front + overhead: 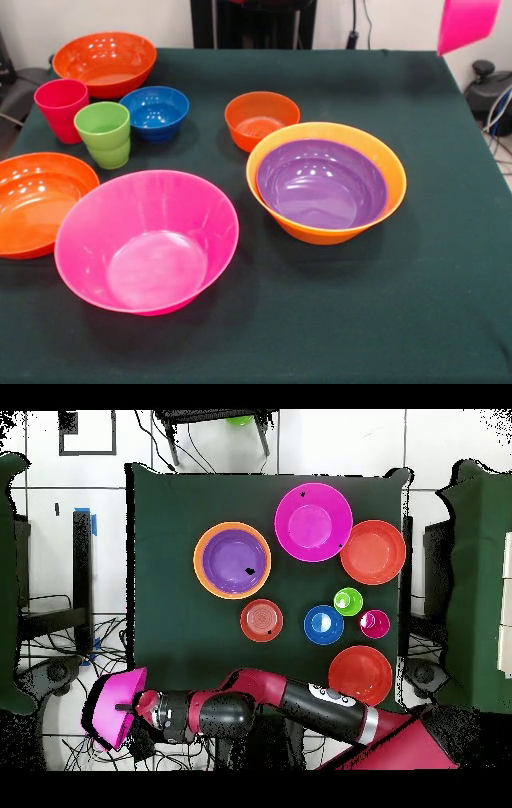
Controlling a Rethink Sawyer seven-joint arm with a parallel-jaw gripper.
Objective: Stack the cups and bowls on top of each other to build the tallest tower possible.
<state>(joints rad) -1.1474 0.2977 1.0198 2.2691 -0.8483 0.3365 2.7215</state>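
My gripper (pixel 128 707) is off the table's side and shut on the rim of a hot pink bowl (pixel 112 706), held tilted in the air; the front view shows only that bowl (pixel 466 22) at the top right corner. On the table, a purple bowl (pixel 320 182) sits nested in the large orange bowl (pixel 384 172). A second hot pink bowl (pixel 146 240) stands upright near the front. The red cup (pixel 60 108) and green cup (pixel 104 132) stand side by side by the small blue bowl (pixel 154 110). No taller tower is in view.
A small red-orange bowl (pixel 262 118) stands behind the orange one. Shallow red-orange bowls sit at the back left (pixel 104 60) and the left edge (pixel 36 200). The dark green cloth (pixel 448 240) covers the table. Cables and chairs surround the table.
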